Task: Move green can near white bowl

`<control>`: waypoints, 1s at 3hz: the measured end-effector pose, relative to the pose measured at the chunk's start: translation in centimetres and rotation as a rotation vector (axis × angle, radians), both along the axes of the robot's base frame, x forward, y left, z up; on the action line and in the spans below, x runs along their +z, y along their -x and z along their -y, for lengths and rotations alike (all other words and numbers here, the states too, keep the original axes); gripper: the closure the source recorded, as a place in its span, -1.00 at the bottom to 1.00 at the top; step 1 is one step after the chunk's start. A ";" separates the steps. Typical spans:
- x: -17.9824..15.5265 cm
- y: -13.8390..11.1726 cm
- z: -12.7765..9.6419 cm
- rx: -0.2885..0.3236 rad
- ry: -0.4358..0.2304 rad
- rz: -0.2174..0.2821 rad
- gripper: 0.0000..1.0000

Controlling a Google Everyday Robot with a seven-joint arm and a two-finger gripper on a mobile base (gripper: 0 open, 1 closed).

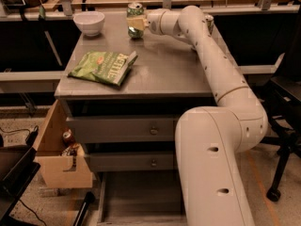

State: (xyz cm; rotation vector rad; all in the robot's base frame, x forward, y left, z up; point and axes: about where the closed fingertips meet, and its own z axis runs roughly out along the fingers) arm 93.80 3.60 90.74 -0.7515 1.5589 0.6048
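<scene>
Listing, camera view (the only view):

- Gripper [137,23]: upper centre of the frame, at the end of the white arm [211,60] that reaches in from the lower right. Its pale fingers are opening round the middle of the green can [135,8].
- Green can: upright between those fingers, at the far edge of the grey table [164,74]. Whether its base rests on the top or hangs just above it cannot be told.
- White bowl [89,22]: upper left, on the same table, near the can but apart from it, with bare table between.
- Chip bag [103,66]: flat, left of centre, nearer the camera than both.
- Second can [209,20]: partly hidden behind the arm, upper right.
- Cardboard box [56,159]: lower left, beside the drawers.

Risk, as judged: the placement looks nearly made. Letting go while the can is tilted or off the surface would likely tip it (it could roll off the far edge). Pushing further left could knock the bowl.
</scene>
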 end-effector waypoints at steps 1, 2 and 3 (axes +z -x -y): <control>-0.2 0.0 -0.4 0.005 0.000 -0.002 0.19; -0.3 0.0 -0.8 0.009 0.000 -0.005 -0.30; -0.5 0.0 -1.1 0.013 0.000 -0.007 -0.74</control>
